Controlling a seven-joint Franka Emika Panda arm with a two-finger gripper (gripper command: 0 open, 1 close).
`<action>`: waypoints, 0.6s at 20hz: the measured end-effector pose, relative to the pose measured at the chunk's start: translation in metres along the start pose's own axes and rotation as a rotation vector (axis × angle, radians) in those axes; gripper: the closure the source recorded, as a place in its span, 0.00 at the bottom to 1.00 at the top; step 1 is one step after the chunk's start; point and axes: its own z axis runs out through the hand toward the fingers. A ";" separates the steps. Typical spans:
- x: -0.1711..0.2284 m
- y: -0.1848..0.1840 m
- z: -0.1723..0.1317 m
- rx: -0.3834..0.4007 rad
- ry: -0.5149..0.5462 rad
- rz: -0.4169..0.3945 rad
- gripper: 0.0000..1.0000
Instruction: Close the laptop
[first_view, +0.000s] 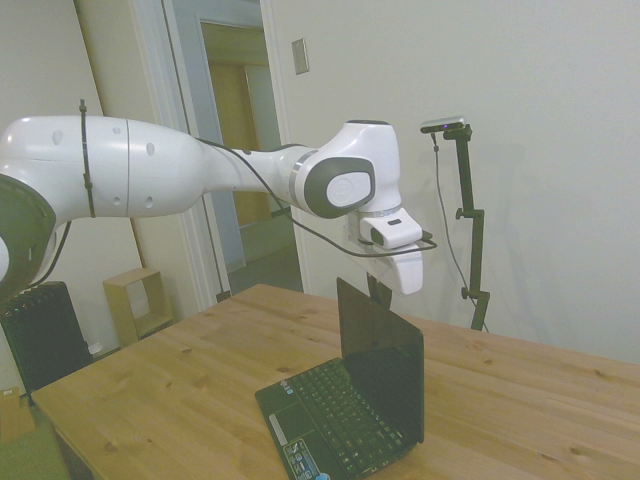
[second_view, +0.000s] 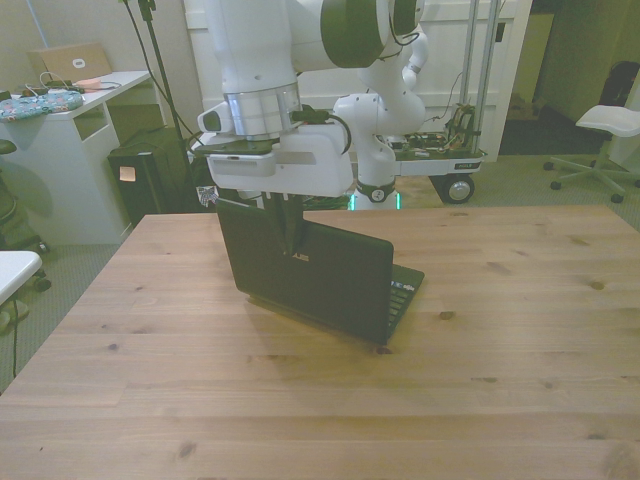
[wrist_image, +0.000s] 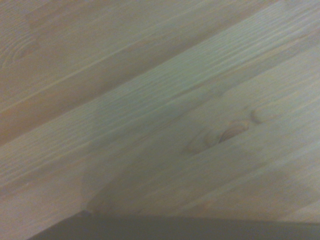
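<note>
The laptop (first_view: 378, 372) stands open on the wooden table (first_view: 180, 370), its dark screen upright and the black keyboard (first_view: 330, 410) flat in front of it. In the front view the back of the laptop's lid (second_view: 320, 275) faces the camera. My gripper (second_view: 289, 235) hangs just behind the lid's upper edge, on the side away from the screen, with its dark fingers (first_view: 379, 290) pointing down and close together, holding nothing. The wrist view shows wood grain with a dark strip of the laptop (wrist_image: 160, 229) along one border.
A white desk (second_view: 70, 130) and a black bin (second_view: 150, 175) stand beyond the table at the front view's left. A wheeled cart (second_view: 440, 160) sits behind the table, and an office chair (second_view: 610, 125) is at the far right.
</note>
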 end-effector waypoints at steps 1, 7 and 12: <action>-0.008 0.002 0.000 -0.005 -0.006 -0.006 1.00; -0.079 0.016 0.011 -0.039 -0.061 -0.048 1.00; -0.125 0.040 0.057 -0.094 -0.101 -0.057 1.00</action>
